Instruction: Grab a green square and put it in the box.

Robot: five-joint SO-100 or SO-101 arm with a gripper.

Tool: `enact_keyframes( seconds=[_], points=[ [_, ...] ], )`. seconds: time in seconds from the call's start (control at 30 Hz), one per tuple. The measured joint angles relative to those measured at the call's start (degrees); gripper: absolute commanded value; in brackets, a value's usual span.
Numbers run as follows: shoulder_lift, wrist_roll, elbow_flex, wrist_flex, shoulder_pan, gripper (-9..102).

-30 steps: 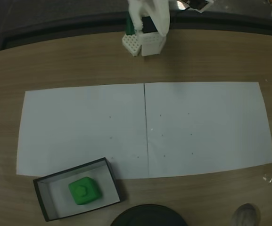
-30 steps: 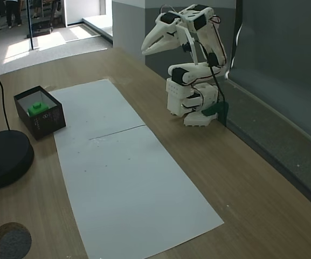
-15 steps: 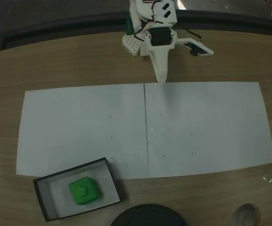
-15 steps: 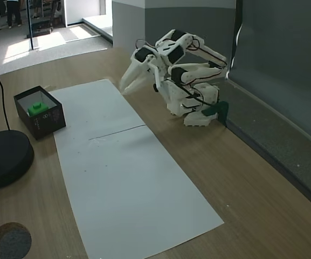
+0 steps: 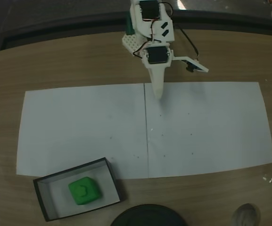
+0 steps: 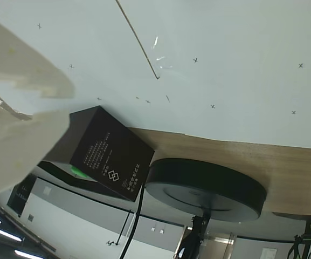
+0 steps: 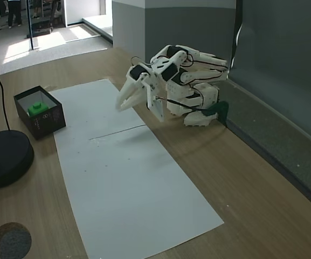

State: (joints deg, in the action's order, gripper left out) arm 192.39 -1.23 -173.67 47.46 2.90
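The green square [image 5: 84, 190] lies inside the box [image 5: 42, 197] at the near left of the table, also seen in another fixed view as the green square [image 7: 36, 108] in the box [image 7: 42, 123]. My gripper [image 5: 158, 94] hangs low over the far middle of the white paper, far from the box, its fingers together and holding nothing; it shows from the side too, gripper [image 7: 122, 105]. In the wrist view the pale fingers [image 6: 20, 70] sit at the left, with the box [image 6: 109, 156] beyond them and a sliver of green at its rim.
Two white paper sheets [image 5: 201, 127] cover the middle of the wooden table. A round black disc [image 5: 147, 215] stands at the near edge beside the box, also seen as the disc [image 7: 4, 159]. A grey round patch [image 5: 245, 216] lies near right. The arm's base [image 5: 135, 43] stands at the far edge.
The arm has unfolded from its raised, tucked pose and swung forward and down over the paper. The green square and the box have not moved.
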Motion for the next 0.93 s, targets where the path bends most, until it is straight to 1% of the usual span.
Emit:
enact_keyframes(
  seconds=[0.1, 0.47, 0.67, 0.83, 0.87, 0.93],
  points=[
    [5.1, 0.0, -3.87, 0.0, 0.0, 0],
    [5.45, 0.0, -4.48, 0.62, 0.0, 0],
    [5.45, 0.0, -4.31, 10.9, -0.44, 0],
    [5.45, 0.0, -2.29, 23.99, 1.23, 0],
    [5.45, 0.0, -1.85, 25.66, 1.32, 0],
    [5.45, 0.0, -1.67, 25.84, 1.32, 0]
  ],
)
